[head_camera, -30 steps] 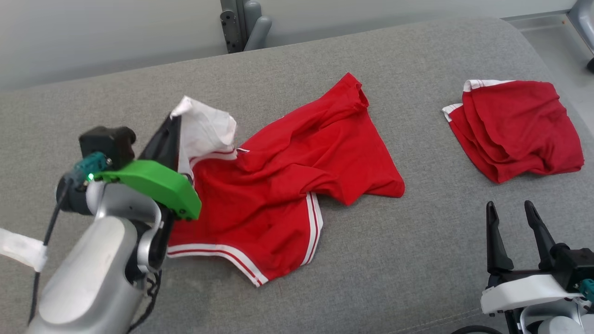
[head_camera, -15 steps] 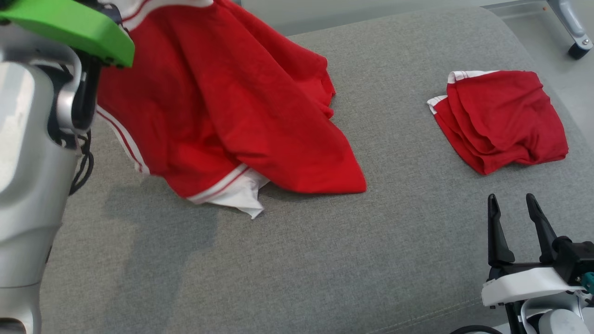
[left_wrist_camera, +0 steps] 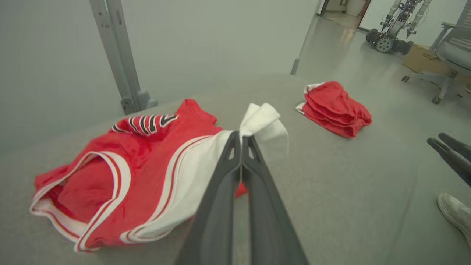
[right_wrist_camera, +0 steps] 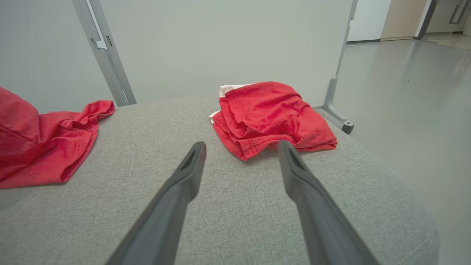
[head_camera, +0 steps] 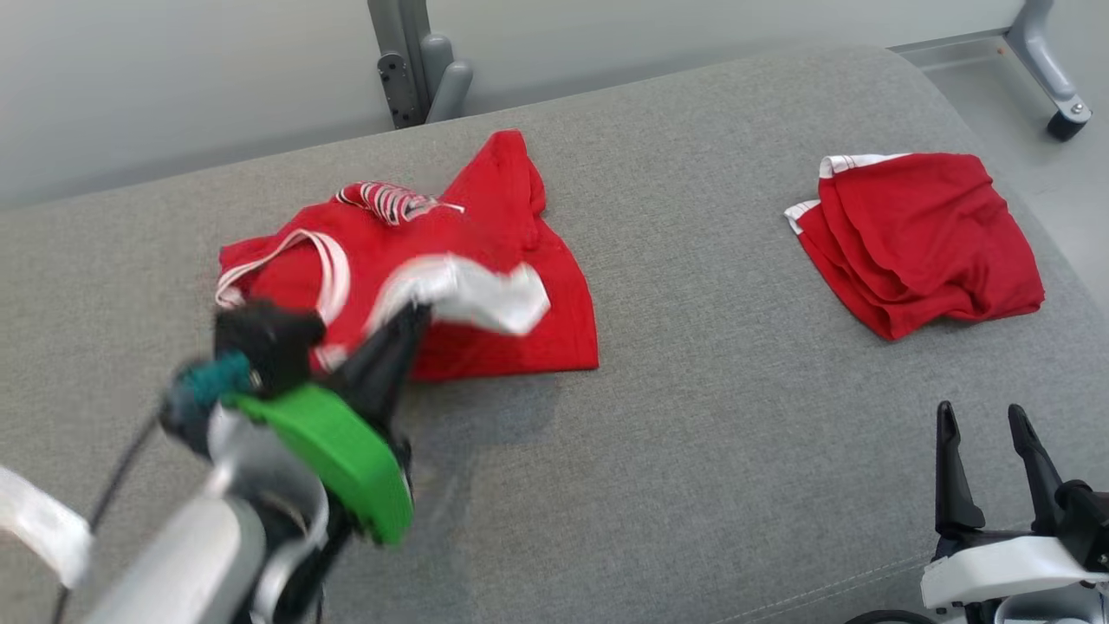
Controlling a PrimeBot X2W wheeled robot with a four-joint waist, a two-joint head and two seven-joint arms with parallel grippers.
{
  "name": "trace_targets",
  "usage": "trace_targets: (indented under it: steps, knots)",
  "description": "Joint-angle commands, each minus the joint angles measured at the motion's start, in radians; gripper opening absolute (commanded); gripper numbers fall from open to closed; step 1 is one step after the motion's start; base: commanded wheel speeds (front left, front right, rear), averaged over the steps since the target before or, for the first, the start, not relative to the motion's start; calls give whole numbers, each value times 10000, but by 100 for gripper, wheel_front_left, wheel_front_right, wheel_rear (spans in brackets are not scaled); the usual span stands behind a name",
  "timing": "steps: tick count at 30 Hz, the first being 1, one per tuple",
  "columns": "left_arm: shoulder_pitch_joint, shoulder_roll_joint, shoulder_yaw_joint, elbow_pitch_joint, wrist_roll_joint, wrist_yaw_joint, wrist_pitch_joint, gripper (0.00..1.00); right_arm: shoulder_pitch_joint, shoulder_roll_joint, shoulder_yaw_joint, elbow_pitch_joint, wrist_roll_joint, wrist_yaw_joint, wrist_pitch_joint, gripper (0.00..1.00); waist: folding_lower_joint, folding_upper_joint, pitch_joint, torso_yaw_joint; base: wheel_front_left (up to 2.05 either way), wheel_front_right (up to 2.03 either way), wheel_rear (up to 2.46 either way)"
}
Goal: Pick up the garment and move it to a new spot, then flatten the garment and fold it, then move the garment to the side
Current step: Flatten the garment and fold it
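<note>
You had a soft grey cloth-covered counter [head_camera: 693, 433] in front of you, and two red things lay on it. On its right side sat a small folded pile of red cloth with white edges [head_camera: 918, 234]. It lay flat and nothing touched it. Well to the left of it lay the red sports shirt with white and red striped trim [head_camera: 520, 251], crumpled in a loose heap near the far edge.

Behind the counter stood a pale wall panel with a grey metal post [head_camera: 407, 61] fixed to it. Past the right end you could see a shiny grey floor [right_wrist_camera: 404, 92] and a metal leg with a small black wheel [head_camera: 1061, 121]. Far off across the room, the left wrist view showed another wheeled robot [left_wrist_camera: 390, 33], a grey office chair [left_wrist_camera: 452, 55] and a brown cardboard box [left_wrist_camera: 419, 59].

Your left gripper [head_camera: 416, 316] was pinched tight on the wide white edge of the shirt. Its two dark fingers were pressed together, with a bunch of white cloth sticking out past the tips. That edge was pulled up and towards you, while the rest of the shirt lay on the counter just beyond the gripper. The head view was blurry there.

Your right gripper [head_camera: 979, 416] hung at the near right edge of the counter, fingers spread wide and holding nothing. It pointed at the folded pile and was apart from it.
</note>
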Motion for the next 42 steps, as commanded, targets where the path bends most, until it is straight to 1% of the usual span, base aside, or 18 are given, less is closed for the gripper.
trace_targets:
  steps: [1,4,5,7,8,10,13,16,24,25,26,28,29,33,36,38,40,42]
  knots:
    - [1483,144,-397,-432,-313,328,153,0,138,-7,-35,-32,108,-15,-31,100,0,0,-9,220,0,0,0]
    - [3160,276,-1017,-334,-374,646,166,0,141,-9,-27,-25,30,-15,-31,100,0,0,43,506,0,0,0]
    - [3569,241,-1237,-167,-480,617,188,0,83,-10,-29,-40,4,-15,-31,100,0,0,72,609,0,0,0]
    - [4048,273,-1416,412,-451,707,93,0,10,-7,-4,-33,-90,-15,-29,100,0,0,61,848,0,0,0]
    - [4048,273,-1416,412,-451,707,93,0,10,-7,-4,-33,-90,-15,-29,100,0,0,61,848,0,0,0]
    - [4344,284,-1543,1153,-404,712,-44,0,-97,-10,14,-48,-162,-15,-31,100,0,0,64,1051,0,0,0]
    - [4518,360,-1313,2191,-434,866,-387,0,-153,-10,56,-35,-260,-15,-29,100,0,0,42,1302,0,0,0]
    - [4553,497,-836,3019,-570,1172,-794,0,-134,-10,75,1,-325,-15,-29,100,0,0,9,1534,0,0,0]
    - [4400,449,61,4036,-918,1686,-1583,0,-31,-12,185,119,-278,-17,-31,100,0,0,-10,1744,0,0,0]
    - [4374,365,150,4062,-979,1771,-1680,3,-34,-13,197,119,-260,-15,-31,100,0,0,-5,1739,0,0,0]
    - [4338,368,154,4095,-872,1853,-1747,16,-45,-12,222,124,-248,-15,-31,100,0,0,-1,1727,0,0,0]
    - [4250,275,245,4062,-835,2039,-1881,53,-85,-12,244,134,-245,-15,-31,100,0,0,27,1689,0,0,0]
    - [4220,287,250,4032,-733,2167,-1917,100,-98,-12,252,137,-239,-15,-31,100,0,0,34,1656,0,0,0]
    - [4118,215,402,3333,-686,2787,-1832,100,-101,-10,228,151,-214,-15,-31,100,0,0,85,1500,0,0,0]
    - [4086,375,518,2236,-437,3442,-1718,100,-60,-10,207,158,-184,-15,-31,100,0,0,98,1379,0,0,0]
    - [3974,421,540,1297,-217,3766,-1684,100,-66,-9,250,147,-155,-15,-31,100,0,0,144,1279,0,0,0]
    - [3718,493,322,502,50,3850,-1554,100,-108,-12,264,130,-111,-15,-31,100,0,0,213,1182,0,0,0]
    - [3282,321,9,-46,322,3714,-1363,100,-217,-9,303,125,-102,-15,-31,100,0,0,294,1069,0,0,0]
